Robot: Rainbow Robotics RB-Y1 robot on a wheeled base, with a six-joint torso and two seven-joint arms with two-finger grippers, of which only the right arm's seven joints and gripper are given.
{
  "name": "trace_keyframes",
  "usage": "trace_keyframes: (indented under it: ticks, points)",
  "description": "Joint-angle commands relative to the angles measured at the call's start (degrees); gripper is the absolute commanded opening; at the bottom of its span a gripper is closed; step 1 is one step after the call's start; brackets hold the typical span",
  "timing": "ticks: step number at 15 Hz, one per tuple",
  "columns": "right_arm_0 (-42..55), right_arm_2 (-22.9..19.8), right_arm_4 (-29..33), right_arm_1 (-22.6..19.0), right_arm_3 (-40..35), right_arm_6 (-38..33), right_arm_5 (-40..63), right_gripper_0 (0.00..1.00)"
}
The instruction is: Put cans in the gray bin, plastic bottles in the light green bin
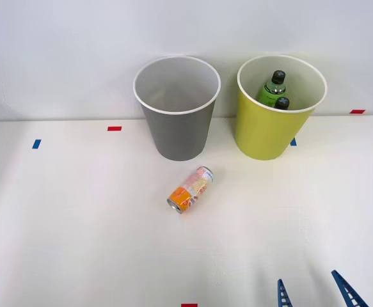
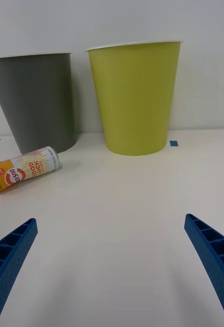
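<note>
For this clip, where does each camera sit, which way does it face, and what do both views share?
Front view: above the arms, looking forward and down at the table; the right pincer shows open at the near edge.
Right wrist view: low on the right arm, facing the bins; blue fingers at both corners.
Shared: gray bin, light green bin, can lying on its side.

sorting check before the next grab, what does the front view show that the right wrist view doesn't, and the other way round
Front view alone: the bins' pale insides, with two green plastic bottles with black caps standing in the light green bin, nothing visible inside the gray bin, and red tape marks on the table.

Right wrist view alone: the bins' outer walls seen side-on from table level, and the print on the can.

Both: the can lying on its side on the white table in front of the gray bin, both bins upright, and the right gripper open, holding nothing.
</note>
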Motion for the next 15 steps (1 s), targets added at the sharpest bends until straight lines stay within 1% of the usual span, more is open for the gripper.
trace_keyframes:
  ticks: [1,10,11,12,13,15]
  points:
    - [0.0,0.0,0.0,0.0,0.0,0.0,0.0,1.0]
    - [0.0,0.0,0.0,0.0,0.0,0.0,0.0,1.0]
    - [-0.88,-0.18,-0.17,0.09,2.72,0.26,1.32,1.0]
    - [-1.05,0.0,-1.84,-0.18,3.08,0.7,0.53,1.0]
    - [-0.97,1.49,-6.42,-1.14,2.55,1.05,-0.62,1.0]
    - [-1.23,4.04,-10.63,-3.87,0.26,2.28,-0.79,1.0]
